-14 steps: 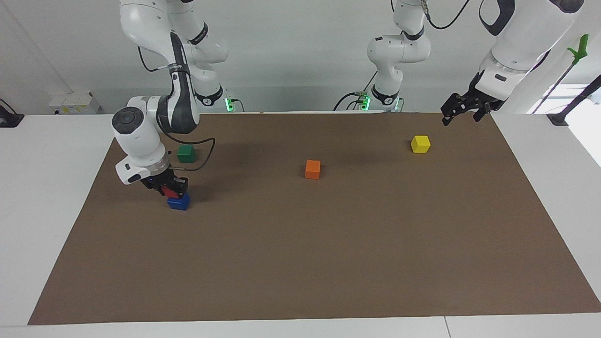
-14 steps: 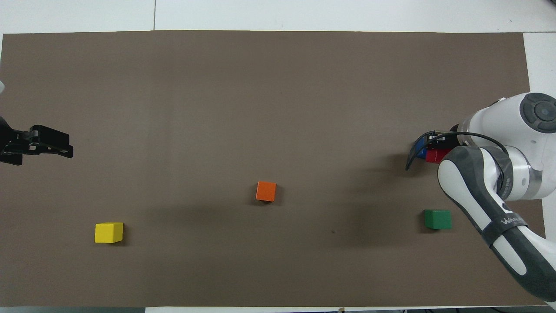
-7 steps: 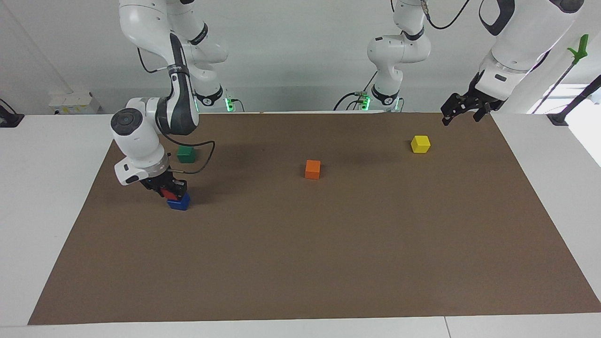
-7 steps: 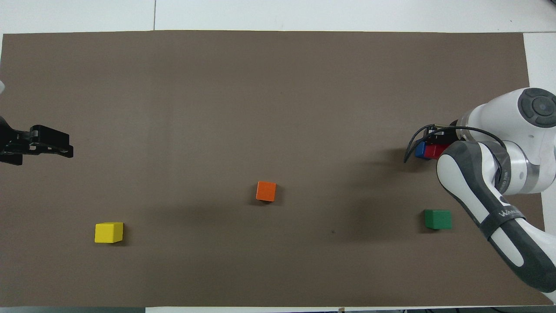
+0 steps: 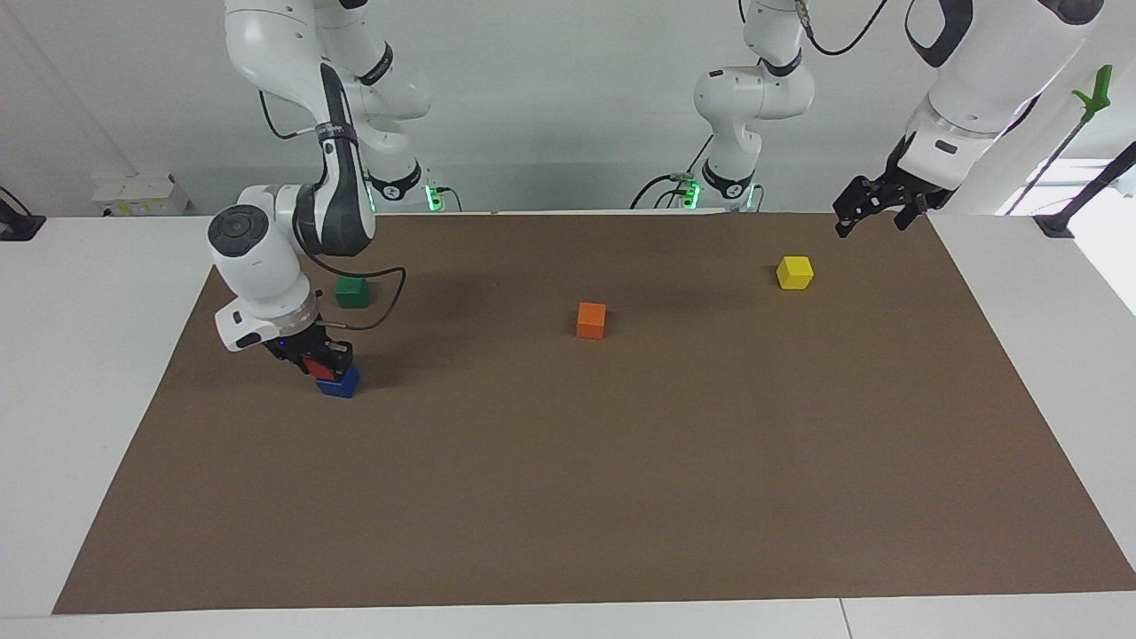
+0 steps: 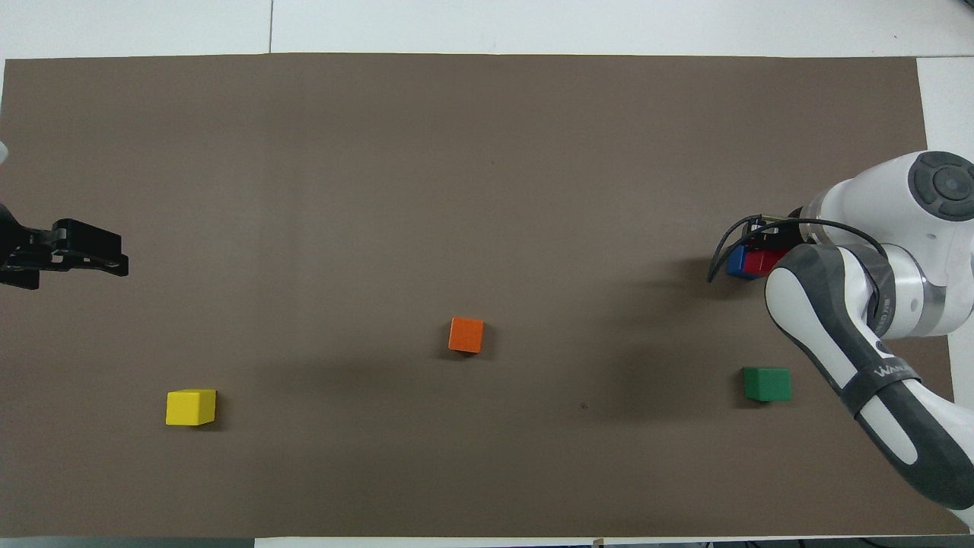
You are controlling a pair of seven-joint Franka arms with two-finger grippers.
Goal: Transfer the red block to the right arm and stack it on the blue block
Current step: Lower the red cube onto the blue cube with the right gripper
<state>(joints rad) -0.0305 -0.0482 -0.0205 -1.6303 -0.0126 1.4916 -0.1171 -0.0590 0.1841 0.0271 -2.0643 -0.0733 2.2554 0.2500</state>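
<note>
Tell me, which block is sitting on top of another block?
The red block. It rests on the blue block; the green, orange and yellow blocks each sit alone on the brown mat.

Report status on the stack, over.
Right tool gripping red block, set on blue block. Left tool open, waiting above mat edge. Nothing obstructing.

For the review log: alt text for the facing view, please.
The right gripper holds the red block on the blue block. The left gripper waits open above the mat's edge, near the yellow block.
</note>
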